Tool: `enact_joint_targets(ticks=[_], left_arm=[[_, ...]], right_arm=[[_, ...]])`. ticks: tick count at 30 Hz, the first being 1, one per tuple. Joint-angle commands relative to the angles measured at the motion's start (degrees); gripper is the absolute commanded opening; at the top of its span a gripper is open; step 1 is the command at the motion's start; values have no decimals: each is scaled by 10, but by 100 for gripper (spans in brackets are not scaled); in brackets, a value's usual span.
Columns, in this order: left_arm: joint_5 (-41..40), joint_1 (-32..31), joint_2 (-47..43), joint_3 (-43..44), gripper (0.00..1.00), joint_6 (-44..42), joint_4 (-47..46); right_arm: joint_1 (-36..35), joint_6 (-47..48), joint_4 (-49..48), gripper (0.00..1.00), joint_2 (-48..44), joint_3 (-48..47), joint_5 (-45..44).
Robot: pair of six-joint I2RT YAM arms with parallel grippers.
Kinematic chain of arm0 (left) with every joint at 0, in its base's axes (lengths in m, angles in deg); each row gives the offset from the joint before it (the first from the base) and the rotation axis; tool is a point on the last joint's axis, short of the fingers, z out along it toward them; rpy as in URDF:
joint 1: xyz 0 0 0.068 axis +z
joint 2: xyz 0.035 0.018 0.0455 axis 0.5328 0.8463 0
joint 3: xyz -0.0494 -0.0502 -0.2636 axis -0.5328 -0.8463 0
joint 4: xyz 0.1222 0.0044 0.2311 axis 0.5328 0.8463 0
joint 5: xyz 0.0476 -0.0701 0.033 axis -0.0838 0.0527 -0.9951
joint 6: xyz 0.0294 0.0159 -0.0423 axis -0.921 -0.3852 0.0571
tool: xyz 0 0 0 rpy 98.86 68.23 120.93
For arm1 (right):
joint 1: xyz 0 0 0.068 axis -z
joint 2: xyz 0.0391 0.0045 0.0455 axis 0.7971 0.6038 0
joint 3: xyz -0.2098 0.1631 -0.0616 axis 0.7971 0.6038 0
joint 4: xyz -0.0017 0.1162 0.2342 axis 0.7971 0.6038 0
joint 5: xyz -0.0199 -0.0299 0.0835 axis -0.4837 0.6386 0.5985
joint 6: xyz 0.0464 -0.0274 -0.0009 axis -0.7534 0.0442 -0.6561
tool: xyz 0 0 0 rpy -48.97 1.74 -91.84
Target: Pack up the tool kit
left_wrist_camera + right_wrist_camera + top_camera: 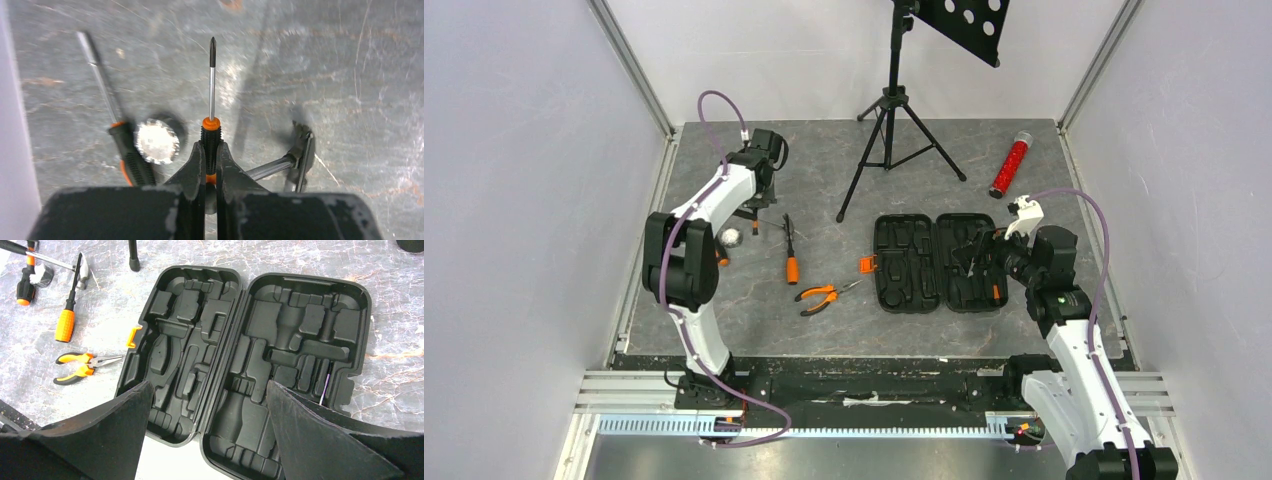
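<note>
Tool kit screwdriver (211,125) clamped between left fingers (193,167); right fingers (102,435) spread wide above open case (300,340).

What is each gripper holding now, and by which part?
The left gripper holds a Phillips screwdriver by its black ribbed handle, near the shaft end. The right gripper is open and holds nothing.

You've got bright, even light up top, just soft shadows around the case (939,262). Right wrist: case is crisp, table (400,340) right of it glares a bit, fingers (100,440) in front of it are dark and fuzzy. Left wrist: table sheen's blown out and smeary, only the screwdriver (212,90) looks sharp.
</note>
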Motion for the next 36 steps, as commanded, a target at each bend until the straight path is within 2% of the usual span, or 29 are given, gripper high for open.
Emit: enact_joint_targets(ticks=[1, 13, 20, 24, 31, 36], left_arm=[[-118, -11, -47, 6, 2, 8, -49], [-212, -17, -117, -1, 2, -19, -100], [-253, -17, -127, 37, 2, -56, -98], [-250, -17, -144, 54, 2, -55, -90], [-198, -17, -195, 64, 2, -31, -69], [-213, -17, -211, 77, 2, -40, -66]], right_arm=[[-2, 14, -6, 86, -14, 2, 2], [-2, 17, -2, 87, -17, 5, 3], [-2, 16, 0, 87, -22, 6, 8], [-2, 17, 5, 87, -25, 6, 10], [-2, 20, 19, 87, -28, -1, 3], [-3, 22, 21, 87, -33, -1, 10]])
